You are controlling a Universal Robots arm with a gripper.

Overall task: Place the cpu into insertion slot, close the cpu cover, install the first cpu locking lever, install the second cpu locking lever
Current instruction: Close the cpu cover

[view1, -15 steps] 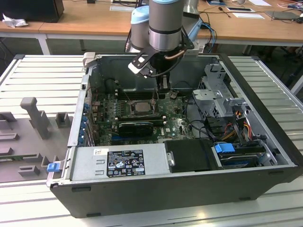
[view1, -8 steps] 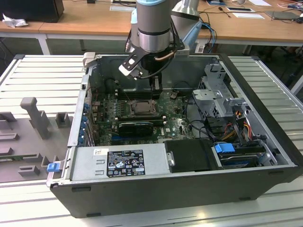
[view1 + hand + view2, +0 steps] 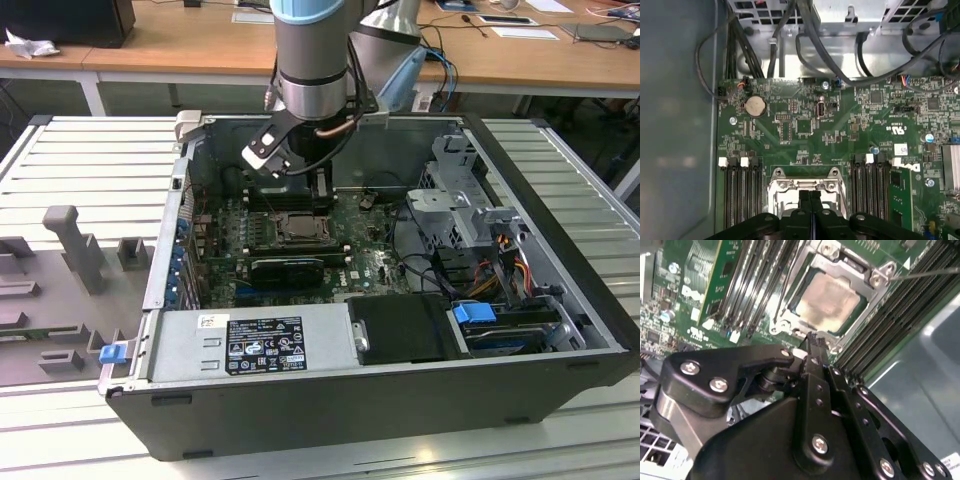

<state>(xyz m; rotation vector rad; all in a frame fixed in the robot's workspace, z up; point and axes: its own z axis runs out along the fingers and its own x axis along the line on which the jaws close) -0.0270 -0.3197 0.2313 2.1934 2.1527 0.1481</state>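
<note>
- One open computer case (image 3: 350,400) lies on its side on a ribbed metal table (image 3: 90,150). Wooden desks (image 3: 180,50) run across the back of the room.
- On the table, at the exterior view's left of the case, sits a grey moulded fixture (image 3: 70,250).
- Inside the case, a green motherboard (image 3: 805,125) covers the floor. A power supply (image 3: 250,345) lines the near wall, and a drive cage (image 3: 465,190) stands at the exterior view's right.
- From above, the arm (image 3: 310,60) reaches straight down into the case, with the tool (image 3: 320,200) low over the insertion slot (image 3: 298,229).
- In both wrist views the tool's fingers (image 3: 805,200) are pressed narrow together, with nothing between them.
- Lying flat in the insertion slot is the cpu (image 3: 832,302). The cpu cover (image 3: 840,270) is down around it, and the pale metal top shows through the window.
- At the cover's edge the fingertips sit just beside the frame; I cannot tell whether they touch it.
- Off one corner of the cover a thin wire lever (image 3: 927,273) runs out over the board. I cannot tell whether it is latched.
- Room is tight there: memory slots (image 3: 740,190) flank the cover on both sides, and a black expansion card (image 3: 287,268) lies just beside it.
- Beyond the cover, low bare board gives freer space up to the hanging cables (image 3: 805,35). A plain grey case panel (image 3: 675,125) bounds one edge of the board.
</note>
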